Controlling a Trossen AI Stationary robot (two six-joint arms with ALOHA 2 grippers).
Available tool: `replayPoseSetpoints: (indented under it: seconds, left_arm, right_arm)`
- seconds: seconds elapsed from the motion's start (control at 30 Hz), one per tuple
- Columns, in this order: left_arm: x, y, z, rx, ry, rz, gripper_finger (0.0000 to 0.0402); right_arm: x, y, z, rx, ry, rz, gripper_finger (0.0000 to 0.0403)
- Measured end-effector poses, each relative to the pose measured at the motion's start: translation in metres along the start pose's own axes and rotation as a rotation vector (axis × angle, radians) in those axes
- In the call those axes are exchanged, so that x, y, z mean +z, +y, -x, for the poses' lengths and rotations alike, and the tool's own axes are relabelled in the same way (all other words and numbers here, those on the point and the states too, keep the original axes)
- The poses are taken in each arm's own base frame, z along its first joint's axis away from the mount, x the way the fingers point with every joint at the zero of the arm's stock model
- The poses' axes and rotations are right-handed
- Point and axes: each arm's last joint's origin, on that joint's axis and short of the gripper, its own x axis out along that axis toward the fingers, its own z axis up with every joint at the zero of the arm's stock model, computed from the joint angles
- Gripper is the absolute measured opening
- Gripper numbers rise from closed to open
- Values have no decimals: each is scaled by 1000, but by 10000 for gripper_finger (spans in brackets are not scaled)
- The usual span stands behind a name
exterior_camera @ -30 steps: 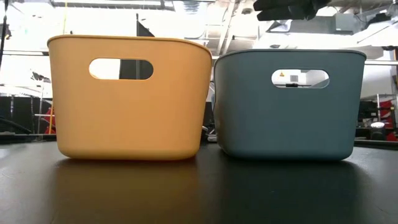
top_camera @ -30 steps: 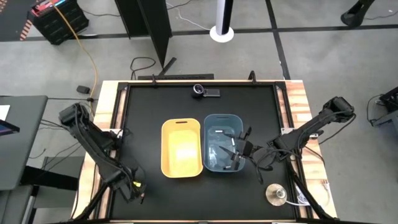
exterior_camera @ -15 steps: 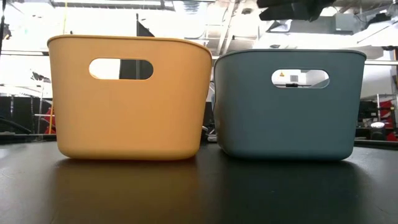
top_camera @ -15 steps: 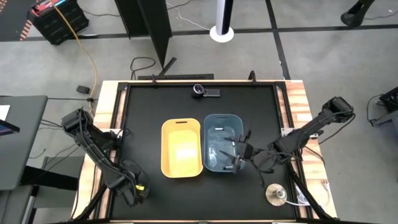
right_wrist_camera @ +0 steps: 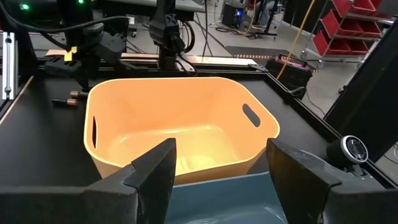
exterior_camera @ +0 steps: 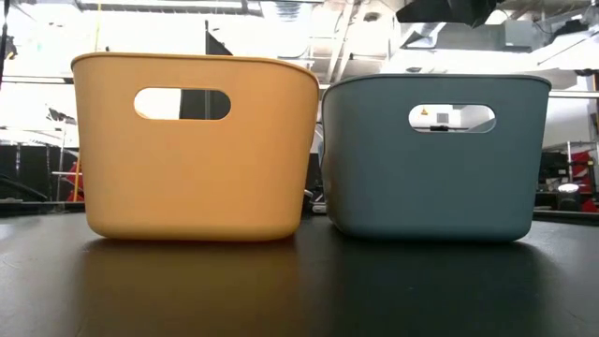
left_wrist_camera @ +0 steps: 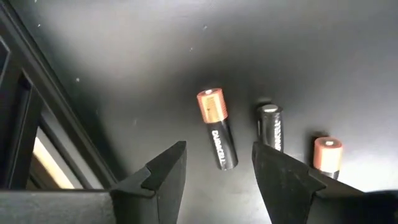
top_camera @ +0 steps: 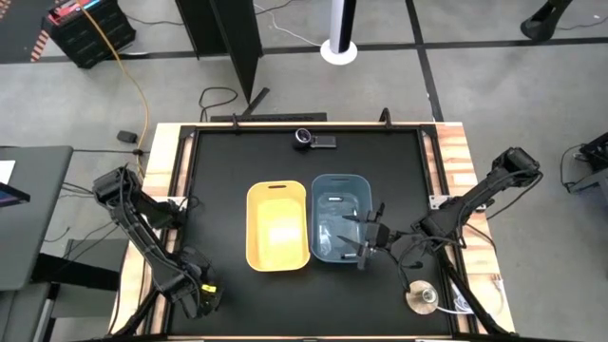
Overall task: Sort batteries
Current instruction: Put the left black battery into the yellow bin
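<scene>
The left claw (left_wrist_camera: 214, 171) hangs spread over three batteries (left_wrist_camera: 217, 129) on the counter (left_wrist_camera: 124, 56); lower it astride the nearest, then pinch its middle; the right claw (right_wrist_camera: 217, 171), spread, waits above the blue bin (top_camera: 340, 217).

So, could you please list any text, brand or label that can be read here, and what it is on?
"DURACELL": on the copper-topped battery lying on the table between the left gripper fingers.
Print on the neighbouring dark battery: too blurred to read.
Yellow sign seen through the blue bin handle: too small.
</scene>
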Motion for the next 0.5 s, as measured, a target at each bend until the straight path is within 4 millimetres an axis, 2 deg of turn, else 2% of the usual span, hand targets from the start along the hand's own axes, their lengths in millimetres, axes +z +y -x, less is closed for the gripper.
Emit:
replayPoseSetpoints:
  seconds: [0.5]
  left_arm:
    - [6, 7, -12, 31, -25, 19, 173]
  right_arm:
    - [0, 0, 0, -1, 0, 0, 264]
